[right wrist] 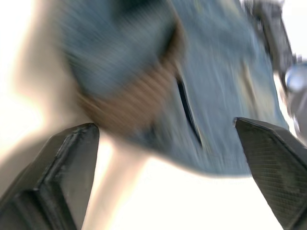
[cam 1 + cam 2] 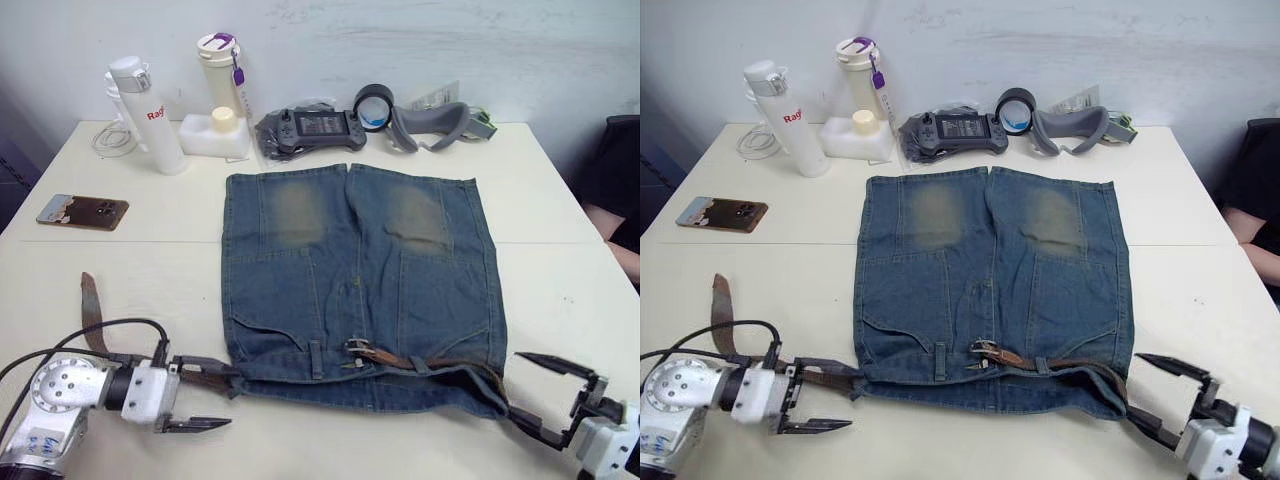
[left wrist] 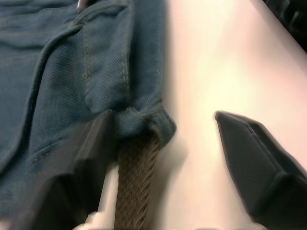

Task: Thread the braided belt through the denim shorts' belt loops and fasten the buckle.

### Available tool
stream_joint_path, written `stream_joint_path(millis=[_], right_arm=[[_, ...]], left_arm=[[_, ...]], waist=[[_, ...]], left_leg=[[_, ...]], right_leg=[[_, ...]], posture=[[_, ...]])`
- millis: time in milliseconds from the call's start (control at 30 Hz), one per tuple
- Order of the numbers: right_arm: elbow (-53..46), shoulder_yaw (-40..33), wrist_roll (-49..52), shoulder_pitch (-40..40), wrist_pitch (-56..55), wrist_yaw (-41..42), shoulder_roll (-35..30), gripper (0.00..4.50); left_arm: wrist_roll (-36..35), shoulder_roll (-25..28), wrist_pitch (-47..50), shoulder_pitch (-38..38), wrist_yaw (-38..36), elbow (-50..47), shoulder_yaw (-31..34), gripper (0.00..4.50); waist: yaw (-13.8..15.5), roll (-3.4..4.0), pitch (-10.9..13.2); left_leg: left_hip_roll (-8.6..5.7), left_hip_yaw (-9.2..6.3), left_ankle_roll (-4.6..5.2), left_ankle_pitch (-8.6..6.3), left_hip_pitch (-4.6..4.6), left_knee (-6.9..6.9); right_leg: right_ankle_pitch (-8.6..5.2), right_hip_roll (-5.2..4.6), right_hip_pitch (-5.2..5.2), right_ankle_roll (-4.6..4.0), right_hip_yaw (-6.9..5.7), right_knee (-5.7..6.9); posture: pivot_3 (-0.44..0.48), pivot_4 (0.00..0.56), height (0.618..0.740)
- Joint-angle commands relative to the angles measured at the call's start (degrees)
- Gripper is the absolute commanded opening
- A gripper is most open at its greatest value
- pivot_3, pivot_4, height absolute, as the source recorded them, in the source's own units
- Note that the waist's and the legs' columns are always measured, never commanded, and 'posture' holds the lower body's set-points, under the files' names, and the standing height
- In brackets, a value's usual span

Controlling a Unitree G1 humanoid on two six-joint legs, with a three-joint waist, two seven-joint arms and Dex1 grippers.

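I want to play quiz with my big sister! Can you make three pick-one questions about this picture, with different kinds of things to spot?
1. Where is the small silver buckle?
A. On the blue denim shorts' waistband
B. Beside the phone
C. Off the table

2. How many tall white bottles stand on the cream table?
A. One
B. Two
C. Four

3. How is the left gripper?
A. Shut on a bottle
B. Holding the phone
C. Open

Answers: 1 A, the buckle lies mid-waistband. 2 B, one white bottle and another stand at the back. 3 C, its fingers are spread beside the braided brown belt.

Silver left arm, black cable, black-fingered end effectors.
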Motion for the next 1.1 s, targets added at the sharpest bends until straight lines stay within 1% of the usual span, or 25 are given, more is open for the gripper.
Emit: stream_joint_path(millis=[33,100,133,200,233,267,333,367,400,433,467,533,567,633,667,733,767,867,933,1033,1100], right_arm=[[8.59,-3.53,1.16,-4.92,2.28,-3.56,-3.49,4.50],[13.93,-3.24,0.36,-9.74,3.42,-4.36,-6.06,4.50],[15.82,-2.97,0.02,-11.57,3.55,-4.72,-6.91,4.50],[16.44,-1.11,0.43,-18.70,7.31,-4.61,-8.56,4.50],[16.28,-0.23,0.47,-21.29,8.49,-4.37,-8.97,4.50],[15.12,1.18,1.67,-25.35,13.00,-3.35,-8.42,4.50],[11.95,4.74,3.68,-32.09,21.77,0.14,-6.75,4.50],[8.29,7.44,4.56,-35.51,29.37,1.51,-5.08,4.50],[5.10,9.48,5.01,-37.62,35.83,2.25,-3.84,4.50],[2.71,10.62,5.21,-38.88,40.67,2.56,-3.06,4.50],[-0.75,12.91,6.08,-41.54,49.02,2.84,-1.18,4.50],[-5.61,15.60,7.22,-44.70,60.79,3.40,0.91,4.50],[-8.40,17.68,8.40,-47.25,68.89,4.10,2.39,4.50],[-12.26,21.55,10.04,-51.59,84.70,5.54,4.22,4.50],[-13.15,23.85,8.79,-52.93,88.57,6.65,4.50,4.50],[-13.33,28.17,4.09,-54.30,90.54,7.83,4.24,4.50],[-11.60,29.46,2.86,-55.79,92.76,7.33,5.15,4.50],[-6.18,31.06,0.82,-59.46,97.53,5.94,7.71,4.50],[-3.11,32.09,-1.56,-60.62,97.13,4.95,8.67,4.50],[0.50,31.86,-3.42,-61.75,98.20,3.01,10.16,4.50],[1.36,32.61,-4.12,-61.61,100.08,3.90,10.23,4.50]], left_arm=[[-20.38,6.13,26.64,1.89,3.68,-6.35,6.24,4.40],[-35.44,9.02,41.06,1.18,7.47,-6.15,11.10,4.40],[-40.44,9.61,45.94,0.62,9.12,-5.79,12.87,4.40],[-44.65,7.13,49.54,-4.40,14.86,-3.04,14.73,4.40],[-45.46,5.81,50.39,-6.79,17.46,-1.93,15.20,4.40],[-44.33,3.96,50.45,-10.57,21.27,-0.69,14.72,4.40],[-39.90,1.59,51.03,-17.03,25.27,-0.28,12.02,4.40],[-32.22,0.68,48.70,-21.26,27.47,-0.18,7.92,4.40],[-26.52,0.20,47.03,-24.32,28.03,-0.09,4.78,4.40],[-22.51,-0.25,45.95,-26.52,28.15,0.31,2.78,4.40],[-17.57,-1.22,46.36,-31.73,30.18,2.65,-0.86,4.40],[-11.40,-2.94,48.01,-38.95,32.58,6.82,-5.22,4.40],[-7.72,-3.86,48.65,-43.36,33.07,9.12,-8.10,4.40],[-2.34,-6.30,49.66,-50.42,33.76,13.44,-11.90,4.40],[1.10,-6.86,49.54,-52.81,33.52,15.26,-14.38,4.40],[5.51,-8.21,46.63,-54.78,31.54,17.43,-16.86,4.40],[7.28,-9.49,46.60,-55.64,31.70,19.36,-17.87,4.40],[14.86,-11.69,44.55,-56.21,32.52,23.61,-21.94,4.40],[17.46,-14.21,43.97,-55.90,34.11,26.85,-22.00,4.40],[23.14,-16.32,39.73,-55.12,36.13,30.83,-22.94,4.40],[24.84,-17.69,39.14,-54.23,36.16,31.78,-22.98,4.40]], waist=[[-0.46,0.00,0.01],[-0.99,0.05,0.05],[-1.17,0.13,0.09],[-1.27,0.27,0.14],[-1.29,0.35,0.17],[-1.38,0.41,0.21],[-1.44,0.40,0.22],[-1.39,0.40,0.22],[-1.27,0.38,0.22],[-1.20,0.37,0.22],[-1.11,0.38,0.22],[-0.69,0.36,0.23],[-0.40,0.36,0.23],[0.05,0.36,0.23],[0.16,0.36,0.23],[0.35,0.36,0.23],[0.40,0.36,0.23],[0.29,0.36,0.23],[0.26,0.35,0.24],[0.29,0.22,0.15],[0.28,0.06,0.00]], left_leg=[[0.00,-0.02,-0.01,0.01,-0.01,0.00],[0.01,-0.09,-0.25,0.18,0.01,0.03],[0.00,-0.11,-0.26,0.20,0.01,0.04],[0.00,-0.11,-0.26,0.22,0.01,0.03],[-0.01,-0.11,-0.27,0.22,0.01,0.04],[-0.02,-0.10,-0.27,0.23,0.02,0.07],[-0.02,-0.09,-0.31,0.27,0.00,0.13],[-0.02,-0.09,-0.34,0.29,0.00,0.12],[-0.02,-0.09,-0.35,0.30,0.00,0.12],[-0.02,-0.10,-0.38,0.32,-0.01,0.13],[-0.02,-0.10,-0.42,0.35,-0.12,0.11],[-0.02,-0.11,-0.43,0.38,-0.25,0.15],[-0.02,-0.12,-0.40,0.44,-0.39,0.17],[-0.04,-0.11,-0.35,0.48,-0.70,0.31],[-0.05,-0.10,-0.30,0.51,-1.07,0.53],[-0.06,-0.08,-0.28,0.50,-1.27,0.61],[-0.07,-0.06,-0.28,0.50,-1.26,0.61],[-0.09,0.04,-0.25,0.48,-1.29,0.61],[-0.09,0.11,-0.23,0.50,-1.29,0.65],[-0.05,0.09,-0.23,0.50,-1.13,0.76],[-0.05,0.07,-0.24,0.51,-1.06,0.78]], right_leg=[[0.00,0.00,0.00,0.00,-0.01,-0.02],[-0.02,0.01,0.04,-0.03,-0.05,0.00],[-0.04,0.01,0.05,-0.06,-0.08,0.02],[-0.08,0.01,0.04,-0.06,-0.10,0.03],[-0.09,0.02,0.05,-0.05,-0.11,0.04],[-0.09,0.02,0.05,-0.05,-0.12,0.08],[-0.09,0.04,-0.01,-0.05,-0.10,0.24],[-0.09,0.07,-0.01,-0.05,-0.11,0.26],[-0.09,0.08,-0.02,-0.04,-0.10,0.26],[-0.09,0.13,-0.02,-0.04,-0.11,0.27],[-0.09,0.14,-0.12,-0.04,-0.11,0.26],[-0.10,0.19,-0.24,-0.03,-0.07,0.30],[-0.10,0.19,-0.33,-0.03,-0.07,0.48],[-0.09,0.19,-0.64,-0.02,-0.06,0.61],[-0.08,0.17,-0.98,0.00,-0.05,0.79],[-0.07,0.15,-1.20,0.02,0.00,0.82],[-0.07,0.15,-1.19,0.02,-0.02,0.80],[-0.07,0.13,-1.26,0.03,0.02,0.80],[-0.05,0.12,-1.29,0.06,0.06,0.80],[-0.06,0.12,-1.15,0.05,0.07,0.79],[-0.05,0.11,-1.09,0.05,0.07,0.83]], posture=[[0.000,0.150,0.731],[0.000,0.150,0.731],[0.000,0.150,0.731],[0.000,0.150,0.731],[0.000,0.150,0.731],[0.000,0.150,0.731],[0.000,0.150,0.731],[0.000,0.150,0.731],[0.000,0.150,0.731],[0.000,0.150,0.731],[0.000,0.150,0.731],[0.000,0.150,0.731],[0.000,0.150,0.731],[0.000,0.150,0.731],[0.000,0.150,0.731],[0.000,0.150,0.731],[0.000,0.150,0.731],[0.000,0.150,0.731],[0.000,0.150,0.731],[0.000,0.150,0.731],[0.000,0.150,0.731]])
